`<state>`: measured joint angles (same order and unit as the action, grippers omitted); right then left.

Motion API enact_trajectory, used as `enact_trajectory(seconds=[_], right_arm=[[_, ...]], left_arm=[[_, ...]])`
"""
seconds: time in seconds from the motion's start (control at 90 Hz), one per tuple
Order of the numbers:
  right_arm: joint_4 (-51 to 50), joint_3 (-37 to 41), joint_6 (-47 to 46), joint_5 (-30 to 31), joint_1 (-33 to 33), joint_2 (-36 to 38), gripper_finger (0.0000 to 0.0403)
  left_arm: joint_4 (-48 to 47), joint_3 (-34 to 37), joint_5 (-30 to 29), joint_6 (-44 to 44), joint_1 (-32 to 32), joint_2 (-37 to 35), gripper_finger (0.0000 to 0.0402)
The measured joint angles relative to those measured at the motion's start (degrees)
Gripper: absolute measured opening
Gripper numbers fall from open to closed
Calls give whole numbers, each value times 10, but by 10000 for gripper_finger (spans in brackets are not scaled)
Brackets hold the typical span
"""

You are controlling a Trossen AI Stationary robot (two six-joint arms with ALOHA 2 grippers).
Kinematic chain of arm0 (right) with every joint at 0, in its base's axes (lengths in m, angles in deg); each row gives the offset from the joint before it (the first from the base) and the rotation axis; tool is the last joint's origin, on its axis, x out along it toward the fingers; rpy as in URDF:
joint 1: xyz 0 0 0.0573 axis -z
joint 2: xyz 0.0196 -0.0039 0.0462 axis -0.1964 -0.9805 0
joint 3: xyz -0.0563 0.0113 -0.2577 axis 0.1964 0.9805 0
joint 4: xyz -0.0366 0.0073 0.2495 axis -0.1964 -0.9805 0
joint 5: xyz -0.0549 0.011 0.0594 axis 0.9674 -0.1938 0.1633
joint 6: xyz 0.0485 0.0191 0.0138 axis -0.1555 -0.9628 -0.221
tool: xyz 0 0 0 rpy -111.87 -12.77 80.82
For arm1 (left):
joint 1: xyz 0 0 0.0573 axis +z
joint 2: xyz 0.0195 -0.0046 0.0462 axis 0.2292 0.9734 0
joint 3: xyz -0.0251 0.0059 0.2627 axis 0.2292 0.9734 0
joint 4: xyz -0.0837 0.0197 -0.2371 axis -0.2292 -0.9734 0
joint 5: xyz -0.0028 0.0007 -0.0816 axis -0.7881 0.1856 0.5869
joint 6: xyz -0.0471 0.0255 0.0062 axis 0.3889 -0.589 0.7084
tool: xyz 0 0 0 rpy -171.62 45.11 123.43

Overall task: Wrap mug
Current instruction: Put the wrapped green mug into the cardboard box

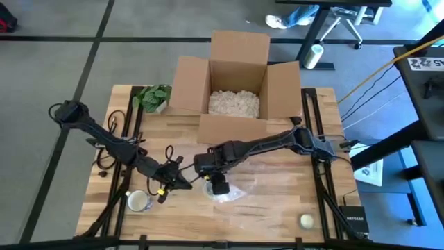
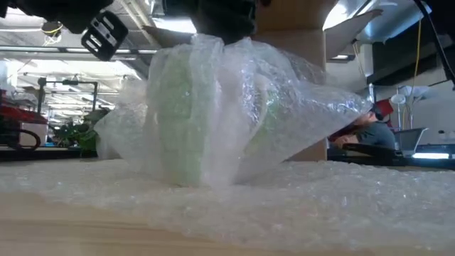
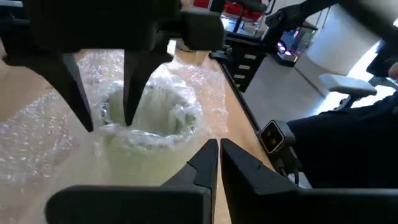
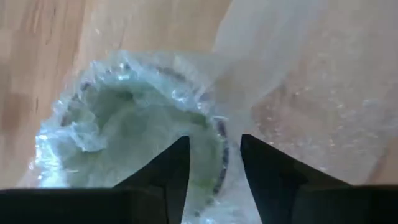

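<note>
A pale green mug (image 3: 149, 127) stands upright near the table's front middle. Clear bubble wrap (image 2: 284, 107) is gathered up around it and tucked into its mouth, and more wrap spreads over the table beneath it (image 1: 234, 195). My right gripper (image 4: 214, 158) hangs over the mug, pointing down and open, its fingers on either side of the wrapped rim. My left gripper (image 3: 217, 158) is shut and holds nothing. It hovers just left of the mug (image 1: 175, 178), pointing toward it. My right gripper comes at the mug from above. One finger (image 3: 134, 87) reaches into the wrap-lined mouth and the other (image 3: 78, 93) stands outside the wall, with the wrapped rim (image 4: 221, 140) in the gap between them. Whether either finger touches the wrap I cannot tell.
An open cardboard box (image 1: 236, 76) holding pale filler stands at the far middle, with a green plant (image 1: 154, 97) to its left. A second mug (image 1: 139, 201) sits at the near left and a small pale round thing (image 1: 306, 220) at the near right. Cables trail along the left arm.
</note>
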<state>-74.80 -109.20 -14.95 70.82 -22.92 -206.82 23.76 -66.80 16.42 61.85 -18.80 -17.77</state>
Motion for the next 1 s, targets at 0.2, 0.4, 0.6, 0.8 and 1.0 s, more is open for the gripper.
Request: enact_trajectory(seconds=[0.2, 0.4, 0.6, 0.8, 1.0], right_arm=[[10, 35, -14, -4, 2, 2, 94], [-1, 13, -7, -21, -1, -1, 15], [-17, -16, -6, -23, -11, -4, 5], [-51, -68, -18, -9, -34, -3, 3], [-88, -151, -15, 12, -50, -3, 1]], left_arm=[[2, 0, -30, 10, -23, 0, 0], [2, 0, -56, 17, -43, 0, 0], [-3, 0, -66, 27, -57, 0, 0], [-47, 0, -83, 61, -64, 0, 0], [-86, 0, -111, 92, -78, 0, 0]])
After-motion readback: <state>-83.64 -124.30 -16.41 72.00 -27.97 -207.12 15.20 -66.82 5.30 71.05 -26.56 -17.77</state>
